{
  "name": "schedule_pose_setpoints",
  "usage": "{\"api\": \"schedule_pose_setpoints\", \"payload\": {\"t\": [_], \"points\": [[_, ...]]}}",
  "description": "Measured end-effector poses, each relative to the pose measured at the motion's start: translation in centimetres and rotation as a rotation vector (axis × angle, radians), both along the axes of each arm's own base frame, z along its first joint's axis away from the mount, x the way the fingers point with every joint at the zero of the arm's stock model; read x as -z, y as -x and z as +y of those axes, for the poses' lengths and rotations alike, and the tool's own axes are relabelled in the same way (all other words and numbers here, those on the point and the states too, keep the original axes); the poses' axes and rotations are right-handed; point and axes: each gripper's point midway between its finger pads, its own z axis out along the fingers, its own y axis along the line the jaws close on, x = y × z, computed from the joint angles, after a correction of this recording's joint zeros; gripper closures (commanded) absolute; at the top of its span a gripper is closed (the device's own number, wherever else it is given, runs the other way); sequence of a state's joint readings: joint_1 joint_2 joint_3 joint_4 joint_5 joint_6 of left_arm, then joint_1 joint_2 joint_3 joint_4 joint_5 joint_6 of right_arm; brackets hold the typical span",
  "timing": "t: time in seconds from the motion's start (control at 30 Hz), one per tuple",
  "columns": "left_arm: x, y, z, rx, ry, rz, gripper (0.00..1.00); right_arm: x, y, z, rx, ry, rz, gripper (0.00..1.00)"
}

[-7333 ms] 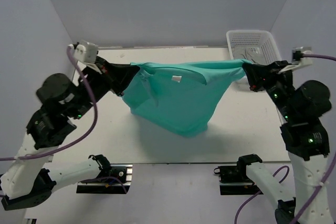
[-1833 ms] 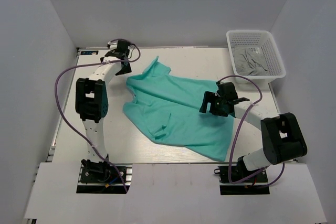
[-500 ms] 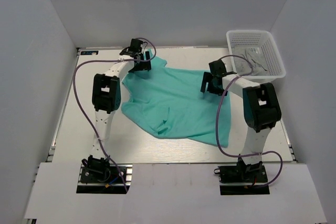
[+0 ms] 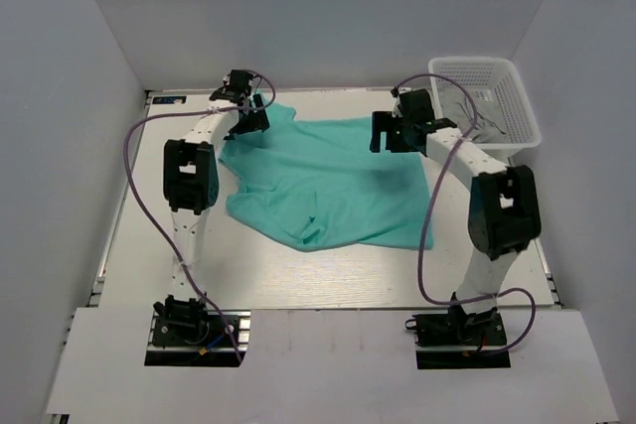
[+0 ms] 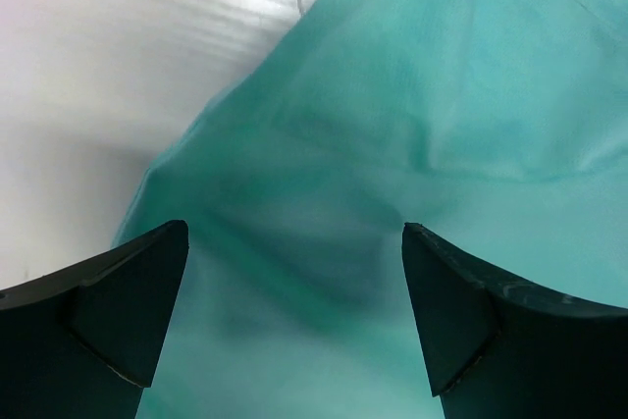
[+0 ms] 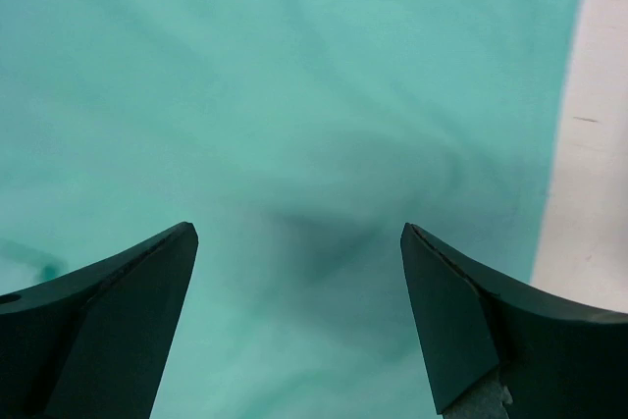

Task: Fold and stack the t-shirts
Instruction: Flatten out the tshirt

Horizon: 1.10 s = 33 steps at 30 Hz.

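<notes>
A teal-green t-shirt [image 4: 328,181] lies spread on the white table, rumpled near its front edge. My left gripper [image 4: 245,118] hovers over its far left corner, jaws wide apart with only cloth [image 5: 392,144] below them. My right gripper [image 4: 390,136] hangs over the shirt's far right part, open as well, with smooth teal cloth [image 6: 294,95] beneath and bare table [image 6: 599,144] at the right. Neither gripper holds anything.
A white mesh basket [image 4: 517,96] with a grey garment [image 4: 475,114] inside stands at the back right corner. White walls close in the table on three sides. Purple cables loop from both arms above the table.
Both arms have drawn back toward the far edge, the left one leftward and the right one left and away. The shirt now lies flatter and squarer, its right side pulled toward the back.
</notes>
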<state>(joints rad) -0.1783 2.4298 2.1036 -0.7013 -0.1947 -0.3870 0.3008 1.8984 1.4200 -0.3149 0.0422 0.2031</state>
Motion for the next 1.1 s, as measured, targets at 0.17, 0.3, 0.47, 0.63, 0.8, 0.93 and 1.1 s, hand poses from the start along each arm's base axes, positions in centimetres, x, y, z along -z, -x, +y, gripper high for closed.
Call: {"api": "schedule_pose_setpoints", "payload": {"t": [0.17,0.3,0.47,0.63,0.8,0.93,1.1], "points": [[-4.0,3.0,-0.7,-0.007,0.033,-0.008,0.0,-7.1,4.1,3.9,-0.18,-0.134,-0.124,0.1],[-9.2,7.1,-3.1,0.051,0.086,-0.063,0.0,-7.3,6.8,3.6,-0.139,-0.175,-0.124,0.1],[-13.3,11.8,-9.9,0.193,0.14,-0.127,0.0,-0.8,10.3,-1.1,0.074,-0.086,0.027,0.1],[-9.6,17.6,-17.2,0.37,0.119,-0.007,0.0,3.4,12.9,-4.4,0.202,-0.04,0.142,0.1],[-5.6,21.7,-19.4,0.441,0.062,0.119,0.0,5.2,14.0,-5.7,0.26,-0.056,0.187,0.1],[-3.0,22.5,-19.2,0.423,0.008,0.185,0.0,5.9,13.9,-6.0,0.269,-0.073,0.201,0.1],[0.6,23.0,-18.3,0.376,-0.083,0.261,0.02,6.3,13.7,-5.9,0.267,-0.089,0.2,0.1]]}}
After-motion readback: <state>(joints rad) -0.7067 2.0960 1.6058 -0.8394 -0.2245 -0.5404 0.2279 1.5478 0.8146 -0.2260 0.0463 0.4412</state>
